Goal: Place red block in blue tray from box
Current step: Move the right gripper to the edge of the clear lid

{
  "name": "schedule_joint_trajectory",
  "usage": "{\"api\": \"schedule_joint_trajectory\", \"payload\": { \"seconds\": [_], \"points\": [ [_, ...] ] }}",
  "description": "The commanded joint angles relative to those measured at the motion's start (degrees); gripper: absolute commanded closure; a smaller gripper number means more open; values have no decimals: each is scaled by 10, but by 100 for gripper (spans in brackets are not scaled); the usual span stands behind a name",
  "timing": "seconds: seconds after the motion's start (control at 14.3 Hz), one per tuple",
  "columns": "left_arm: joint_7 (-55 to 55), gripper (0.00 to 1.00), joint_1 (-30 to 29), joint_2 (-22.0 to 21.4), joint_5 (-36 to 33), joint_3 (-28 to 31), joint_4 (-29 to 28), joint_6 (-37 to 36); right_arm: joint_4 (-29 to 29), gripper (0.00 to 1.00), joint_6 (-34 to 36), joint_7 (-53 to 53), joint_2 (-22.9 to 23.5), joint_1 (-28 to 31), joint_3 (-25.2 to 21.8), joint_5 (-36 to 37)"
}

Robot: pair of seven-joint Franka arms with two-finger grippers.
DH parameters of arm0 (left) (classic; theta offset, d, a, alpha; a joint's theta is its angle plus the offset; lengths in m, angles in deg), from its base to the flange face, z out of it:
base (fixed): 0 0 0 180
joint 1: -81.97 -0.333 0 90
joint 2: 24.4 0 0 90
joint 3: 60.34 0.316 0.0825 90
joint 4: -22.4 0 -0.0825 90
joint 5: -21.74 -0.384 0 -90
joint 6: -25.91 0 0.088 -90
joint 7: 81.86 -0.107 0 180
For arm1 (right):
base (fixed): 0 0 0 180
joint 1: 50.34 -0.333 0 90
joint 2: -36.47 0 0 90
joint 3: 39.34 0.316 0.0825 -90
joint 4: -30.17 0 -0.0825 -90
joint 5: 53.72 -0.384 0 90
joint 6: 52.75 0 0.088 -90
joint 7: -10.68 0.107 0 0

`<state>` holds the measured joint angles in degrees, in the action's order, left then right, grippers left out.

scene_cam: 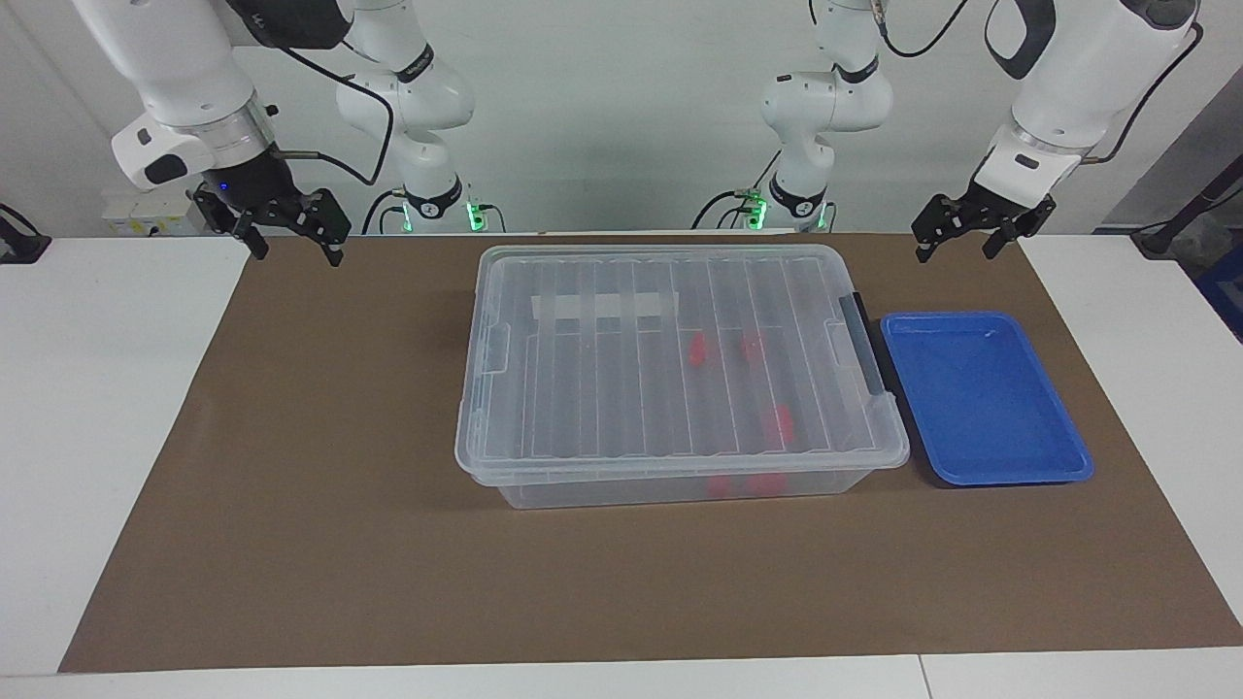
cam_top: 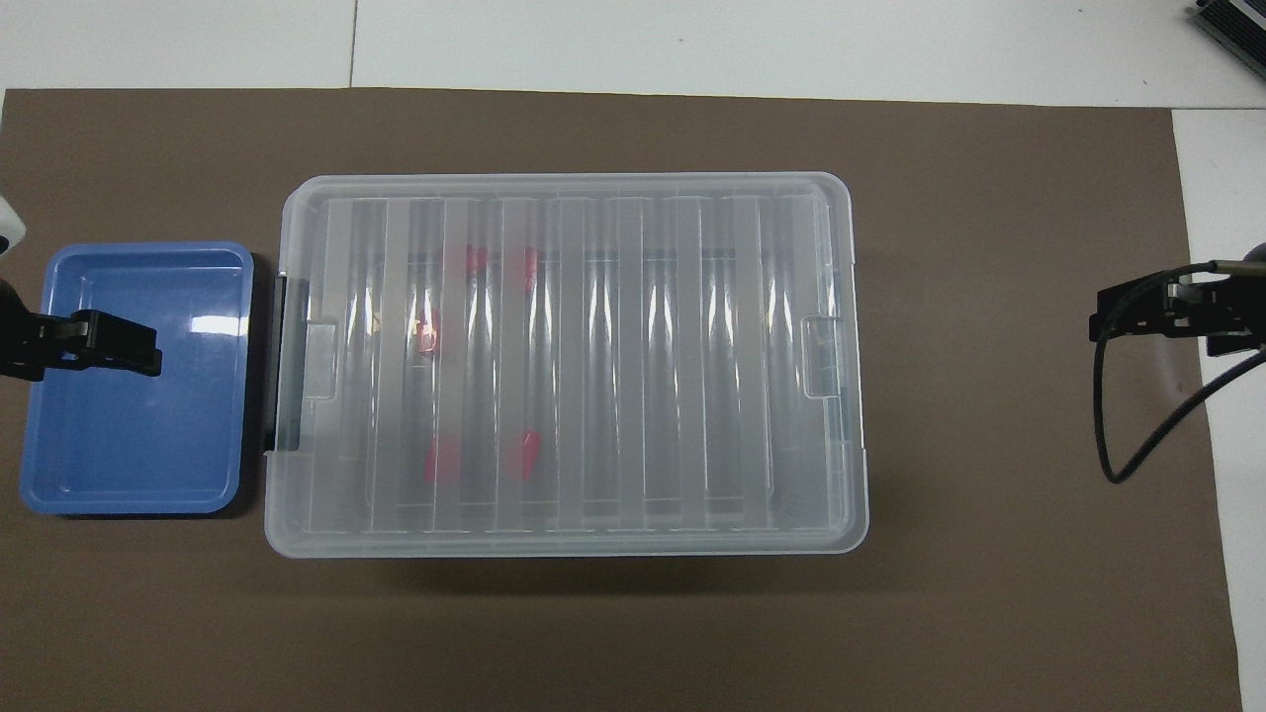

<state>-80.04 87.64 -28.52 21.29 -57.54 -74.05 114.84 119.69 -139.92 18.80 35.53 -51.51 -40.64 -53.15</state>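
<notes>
Both claws, left gripper (scene_cam: pixel 957 236) and right gripper (scene_cam: pixel 291 233), are hanging open and empty, with the red blocks (scene_cam: pixel 701 351) sitting under the box (scene_cam: pixel 680 369) lid, below and closer to the left one.

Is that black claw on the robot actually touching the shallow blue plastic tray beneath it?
Apart. The facing view shows the left end effector hanging in the air near the robots' end of the blue tray.

A clear lidded box (scene_cam: pixel 680 374), dark latch at one end, sits mid-mat with several small red blocks (scene_cam: pixel 701 351) blurred inside under its ribbed lid, and just beside its latch end, toward the left arm's end, lies a shallow blue tray (scene_cam: pixel 981 398).
</notes>
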Motion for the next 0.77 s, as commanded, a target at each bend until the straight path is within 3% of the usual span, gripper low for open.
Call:
{"api": "schedule_joint_trajectory", "payload": {
  "seconds": [0.0, 0.7],
  "points": [
    [5, 0, 0, -8, 7, 3, 0, -7, 21, 0, -10, -7, -16, 6, 2, -13],
    [5, 0, 0, -8, 7, 3, 0, -7, 26, 3, -10, -8, -25, 0, -3, -13]
  ]
}}
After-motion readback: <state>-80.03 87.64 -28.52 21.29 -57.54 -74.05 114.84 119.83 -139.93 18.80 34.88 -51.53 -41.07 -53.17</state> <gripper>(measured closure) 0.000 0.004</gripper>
